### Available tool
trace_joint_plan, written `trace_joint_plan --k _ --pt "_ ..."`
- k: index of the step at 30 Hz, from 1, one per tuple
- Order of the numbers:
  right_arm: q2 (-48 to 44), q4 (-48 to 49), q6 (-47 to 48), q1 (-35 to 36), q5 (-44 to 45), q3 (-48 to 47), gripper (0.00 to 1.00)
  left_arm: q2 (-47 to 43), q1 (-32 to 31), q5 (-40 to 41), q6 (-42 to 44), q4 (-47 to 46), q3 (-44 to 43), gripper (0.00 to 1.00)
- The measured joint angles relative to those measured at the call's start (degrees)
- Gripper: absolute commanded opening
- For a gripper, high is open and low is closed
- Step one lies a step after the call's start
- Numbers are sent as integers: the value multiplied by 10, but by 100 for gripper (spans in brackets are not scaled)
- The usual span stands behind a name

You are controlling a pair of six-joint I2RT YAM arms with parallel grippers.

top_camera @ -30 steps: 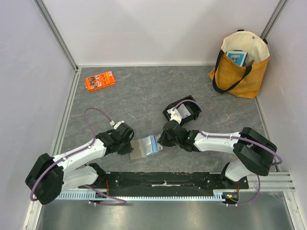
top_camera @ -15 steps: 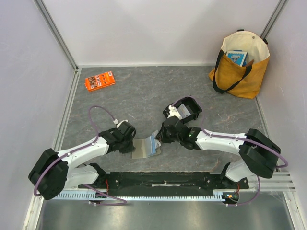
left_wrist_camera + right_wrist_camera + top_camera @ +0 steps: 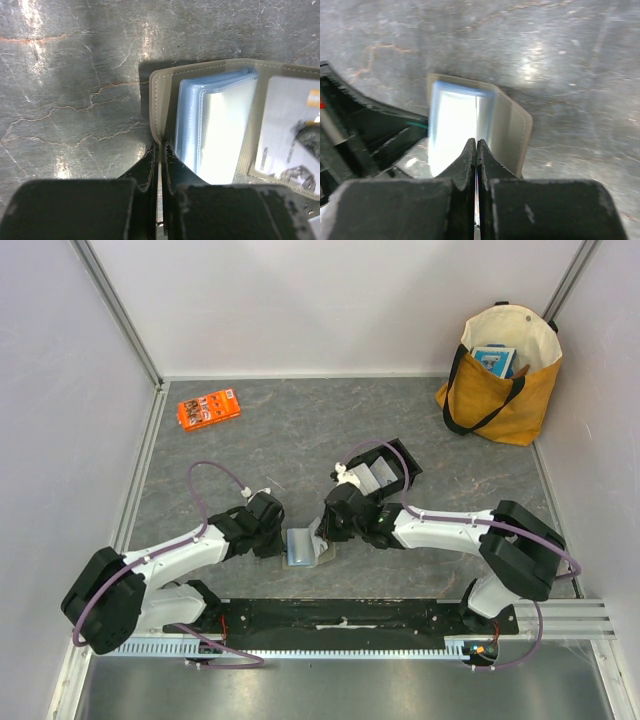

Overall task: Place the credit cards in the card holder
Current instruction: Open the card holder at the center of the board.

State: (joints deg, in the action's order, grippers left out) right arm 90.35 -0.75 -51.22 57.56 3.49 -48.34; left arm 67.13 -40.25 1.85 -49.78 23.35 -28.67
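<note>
**A:** How do the arms lie?

**B:** Both are low and reach toward the middle. The left arm runs rightward from its base at the near left, with the wrist bent down. That brings the left gripper [image 3: 283, 542] to the left side of the small flat taupe-grey card holder [image 3: 303, 548]. The right arm's white forearm stretches leftward over the grey marbled table [image 3: 250, 455]. The right gripper [image 3: 322, 532] meets the holder from the right.

**A:** And the jaws?

**B:** The left fingers [image 3: 145, 170] are clamped on the left edge of the holder's taupe cover. The right fingers [image 3: 462, 170] are pressed together. A thin pale sliver shows between them, and I cannot tell whether it is a card or a leaf of the holder.

**A:** Where does the holder sit, and how does it point?

**B:** It sits on the table between the two grippers, near the front middle, and it is half folded. From overhead, the fold runs roughly near to far. The pale blue plastic sleeves [image 3: 215, 125] face up and the right flap tilts upward. A whitish printed card [image 3: 287, 135] lies against that flap.

**A:** Any other cards?

**B:** Pale whitish-grey cards [image 3: 367, 478] lie in the black open tray [image 3: 404, 472], just behind the right wrist.
</note>
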Motion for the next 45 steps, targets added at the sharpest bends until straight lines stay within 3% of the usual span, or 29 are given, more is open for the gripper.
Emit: trace_joint_plan --k 8,25,45 --pt "-31 -67 28 0 77 -4 0 -21 0 -8 0 -10 11 2" --pt "11 -38 23 110 184 -65 0 -75 0 -38 -23 -10 11 2" --pt "51 -48 15 139 254 -86 0 -88 0 -39 -29 -7 11 2"
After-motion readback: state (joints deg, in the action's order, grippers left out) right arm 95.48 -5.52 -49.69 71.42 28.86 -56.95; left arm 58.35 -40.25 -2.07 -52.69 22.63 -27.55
